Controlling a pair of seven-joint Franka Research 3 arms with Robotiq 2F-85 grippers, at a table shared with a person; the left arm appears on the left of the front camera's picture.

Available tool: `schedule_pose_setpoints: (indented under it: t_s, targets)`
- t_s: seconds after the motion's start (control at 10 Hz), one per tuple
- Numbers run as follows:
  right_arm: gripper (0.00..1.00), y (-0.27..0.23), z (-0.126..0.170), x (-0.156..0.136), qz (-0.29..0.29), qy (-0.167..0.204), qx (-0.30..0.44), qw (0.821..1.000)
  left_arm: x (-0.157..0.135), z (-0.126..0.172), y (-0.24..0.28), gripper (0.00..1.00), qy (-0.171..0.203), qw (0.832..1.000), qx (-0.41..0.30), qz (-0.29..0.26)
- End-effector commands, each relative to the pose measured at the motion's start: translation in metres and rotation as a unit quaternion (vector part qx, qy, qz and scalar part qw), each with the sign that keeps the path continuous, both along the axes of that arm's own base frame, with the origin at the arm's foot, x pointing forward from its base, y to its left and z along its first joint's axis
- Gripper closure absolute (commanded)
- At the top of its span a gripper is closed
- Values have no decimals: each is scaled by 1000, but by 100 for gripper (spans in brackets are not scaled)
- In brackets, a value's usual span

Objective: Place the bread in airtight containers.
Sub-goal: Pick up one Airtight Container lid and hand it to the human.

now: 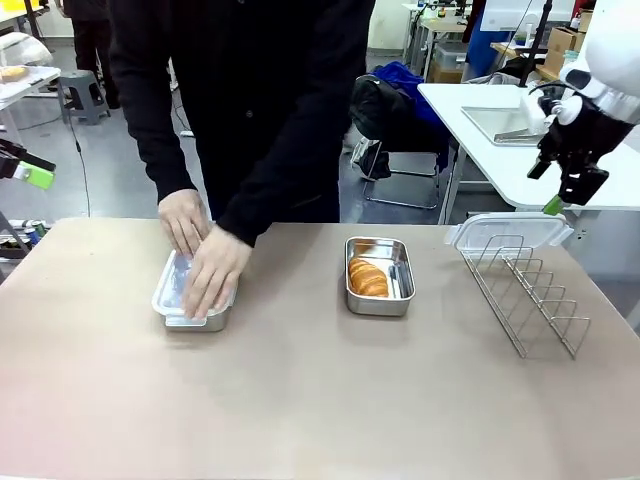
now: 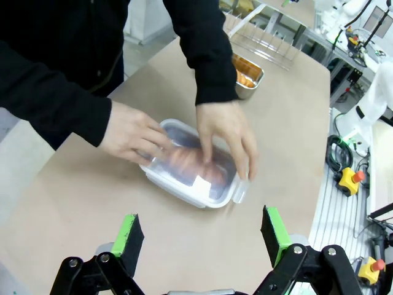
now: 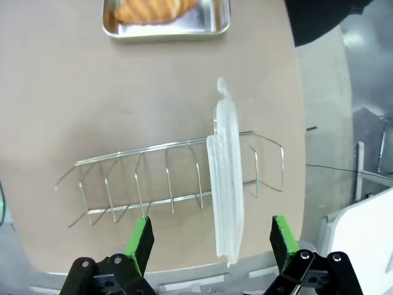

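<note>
A person's two hands (image 1: 200, 262) press a clear lid onto the left steel pan (image 1: 170, 305). In the left wrist view that lidded pan (image 2: 215, 190) shows a brown croissant (image 2: 183, 163) through the lid. The second pan (image 1: 380, 298) stands uncovered at mid-table with a croissant (image 1: 367, 277) in its left half; it also appears as the pan (image 3: 209, 26) with the croissant (image 3: 153, 8) in the right wrist view. A spare clear lid (image 3: 226, 190) stands on edge in the wire rack (image 3: 123, 163). My left gripper (image 2: 201, 239) hovers open, short of the lidded pan. My right gripper (image 3: 211, 243) hangs open above the rack.
The wire rack (image 1: 530, 290) occupies the table's right side, the lid (image 1: 508, 232) at its far end. The right gripper (image 1: 562, 195) is high at the right, the left gripper (image 1: 35, 175) at the left edge. White tables stand behind.
</note>
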State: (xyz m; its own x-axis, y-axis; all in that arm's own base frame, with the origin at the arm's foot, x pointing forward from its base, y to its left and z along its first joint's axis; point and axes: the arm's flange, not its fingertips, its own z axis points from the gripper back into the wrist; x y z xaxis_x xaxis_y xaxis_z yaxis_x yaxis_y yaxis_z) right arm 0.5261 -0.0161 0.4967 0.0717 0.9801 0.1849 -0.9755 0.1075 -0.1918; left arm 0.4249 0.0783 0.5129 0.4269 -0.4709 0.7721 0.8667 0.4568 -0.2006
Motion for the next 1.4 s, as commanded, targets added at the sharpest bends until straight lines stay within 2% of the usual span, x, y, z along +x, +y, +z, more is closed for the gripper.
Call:
schedule_pose_setpoints:
  t_s: [0.0,0.4,0.5,0.6,0.8,0.9,1.0,1.1,1.3]
  targets:
    - [0,10,-15,17,12,13,-23,1000,-1,1,-1,0,-7,1000,-2,-7]
    - [0,24,-64,33,35,27,-37,998,-1,1,-1,0,-7,1000,-2,-7]
    - [0,25,-68,31,39,7,-44,998,-1,1,-1,0,-7,1000,-2,-7]
    - [59,25,-66,30,32,9,-44,998,-1,1,-1,0,-7,1000,-2,-7]
    - [60,23,-62,27,28,-4,-52,998,-1,1,-1,0,-7,1000,-2,-7]
    - [100,24,-63,27,26,-3,-55,998,-1,1,-1,0,-7,1000,-2,-7]
    - [76,24,-64,26,25,-3,-59,998,-1,1,-1,0,-7,1000,-2,-7]
    - [100,24,-64,25,25,-3,-60,998,-1,1,-1,0,-7,1000,-2,-7]
    - [100,24,-64,23,26,-1,-64,998,-1,1,-1,0,-7,1000,-2,-7]
